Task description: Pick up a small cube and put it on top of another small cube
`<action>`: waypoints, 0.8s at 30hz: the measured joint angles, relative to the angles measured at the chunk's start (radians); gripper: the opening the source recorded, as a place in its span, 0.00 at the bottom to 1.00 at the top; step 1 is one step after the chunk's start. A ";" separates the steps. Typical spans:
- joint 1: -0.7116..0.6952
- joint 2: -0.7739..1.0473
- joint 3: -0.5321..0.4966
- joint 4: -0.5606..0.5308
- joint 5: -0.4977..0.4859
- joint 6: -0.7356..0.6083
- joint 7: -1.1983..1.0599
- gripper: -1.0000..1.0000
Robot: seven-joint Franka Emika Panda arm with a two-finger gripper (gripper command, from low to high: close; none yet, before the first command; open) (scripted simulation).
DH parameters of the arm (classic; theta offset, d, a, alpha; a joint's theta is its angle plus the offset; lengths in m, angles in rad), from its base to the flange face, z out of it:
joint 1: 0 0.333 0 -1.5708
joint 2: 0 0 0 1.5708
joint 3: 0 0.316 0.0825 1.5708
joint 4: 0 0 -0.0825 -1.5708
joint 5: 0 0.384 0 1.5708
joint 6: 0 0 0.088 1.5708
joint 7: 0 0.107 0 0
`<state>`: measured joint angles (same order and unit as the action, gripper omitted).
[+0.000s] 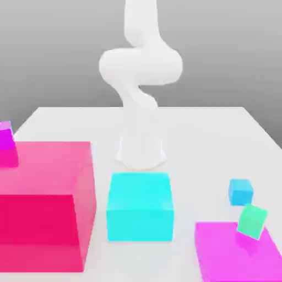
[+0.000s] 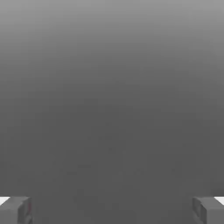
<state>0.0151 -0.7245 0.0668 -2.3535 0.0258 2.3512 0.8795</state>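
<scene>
A small sky-blue cube sits on the white table toward the exterior view's right. Just in front of it a small green cube stands tilted at the back edge of a flat magenta block. The white arm rises folded from its base at the table's back middle, well away from both small cubes. In the hand view my gripper is open: its two grey fingertips stand far apart, with nothing between them and plain grey beyond.
A large cyan cube stands in front of the arm's base. A big pink block takes up the exterior view's left. On top of it, a small magenta cube rests at the back edge.
</scene>
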 joint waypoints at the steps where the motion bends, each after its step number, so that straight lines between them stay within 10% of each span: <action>1: 0.007 0.037 0.033 -0.025 0.012 0.025 0.038 0.50; 17: 0.142 0.592 0.559 -0.398 0.049 0.404 0.719 0.50; 24: 0.277 0.844 0.486 -0.454 -0.281 0.556 1.110 0.50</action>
<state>0.2920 0.1195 0.5528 -2.8072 -0.2553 2.9077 1.9893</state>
